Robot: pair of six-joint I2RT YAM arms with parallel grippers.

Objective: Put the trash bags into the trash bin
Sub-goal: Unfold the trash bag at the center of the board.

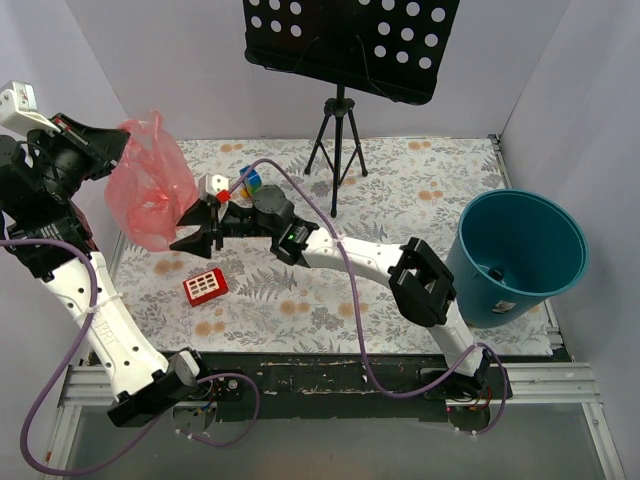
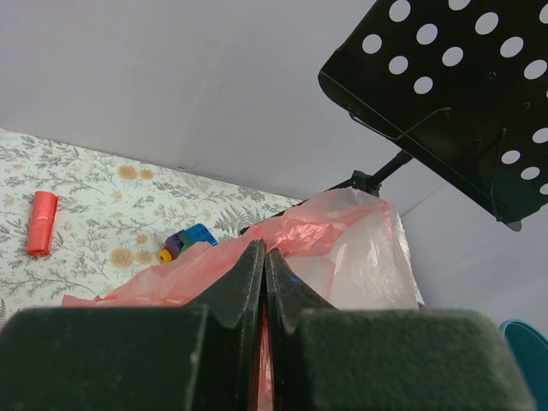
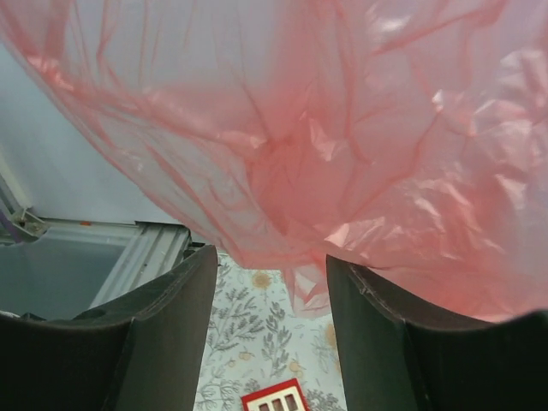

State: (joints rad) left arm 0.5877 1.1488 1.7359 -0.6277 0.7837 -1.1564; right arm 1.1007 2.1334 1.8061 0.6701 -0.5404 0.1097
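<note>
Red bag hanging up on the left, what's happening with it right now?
The left claw is shut on the trash bag, holding it up over the left side of the table. The right claw sits open at the bag's lower end, not gripping. The trash bin stands far right; the bag is not in it.

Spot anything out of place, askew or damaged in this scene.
Nothing looks spilled or damaged. The thin red-pink plastic bag hangs crumpled midair from the left end effector, far from the round teal plastic bin.

Left gripper point(image 1: 120, 150) holds red bag point(image 1: 150, 190) aloft — teal bin point(image 1: 478, 285) far right.
</note>
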